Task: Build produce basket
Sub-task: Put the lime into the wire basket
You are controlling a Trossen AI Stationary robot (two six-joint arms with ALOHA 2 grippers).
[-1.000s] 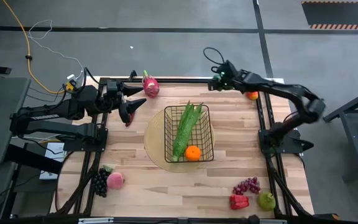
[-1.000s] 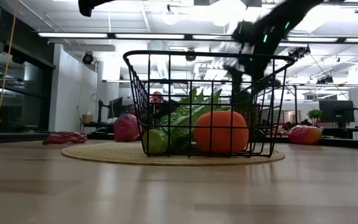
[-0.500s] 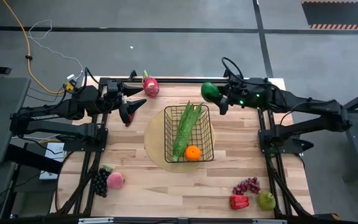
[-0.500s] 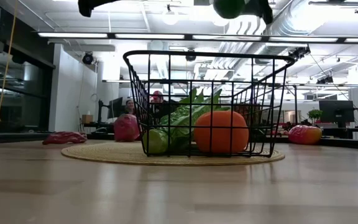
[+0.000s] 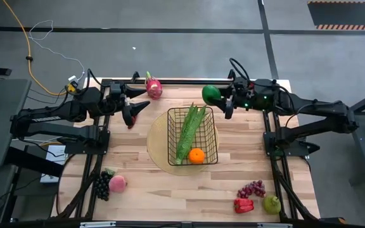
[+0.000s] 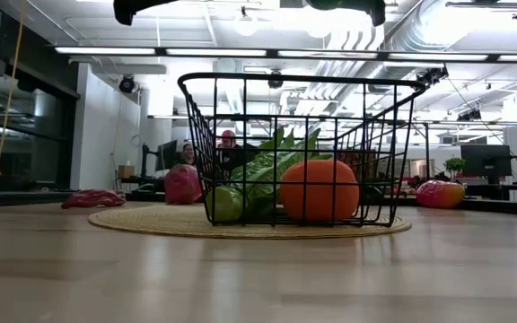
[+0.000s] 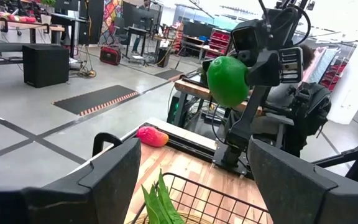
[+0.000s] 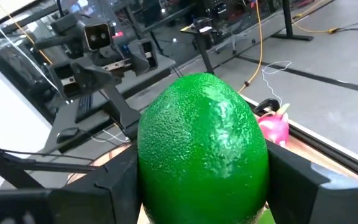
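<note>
From above: the right gripper [image 5: 219,101] holds a green fruit [image 5: 211,94] clamped between its jaws, raised just beyond the far right corner of the basket [image 5: 194,136]. The basket sits mid-table on a round mat [image 5: 158,147], with long leafy greens [image 5: 189,132] and an orange [image 5: 196,156] already inside. The left gripper [image 5: 134,109] waits over the table's far left, jaws apart and holding nothing, a dragon fruit [image 5: 153,88] just beside it. Near the front edge lie dark grapes [image 5: 101,186] and a peach [image 5: 117,183] on the left, red grapes [image 5: 251,189], a red pepper [image 5: 244,205] and an apple [image 5: 271,204] on the right.

Table level: the basket's tall wire wall [image 6: 380,152] rises high, and both arms show only at the top edge. That rim is the hazard: release short of it and the fruit would likely strike the wire and roll off the table.

Left wrist: the green fruit [image 7: 227,81] hangs in the far gripper, well above the basket rim [image 7: 191,180]; the left arm's own fingers [image 7: 107,174] stand wide.

Right wrist: the fruit [image 8: 202,146] fills the gap between the fingers [image 8: 297,177]. It is rounded and glossy, so I judge a slip possible if the arm jerks. The leafy greens lean diagonally across the basket and could deflect a drop.
</note>
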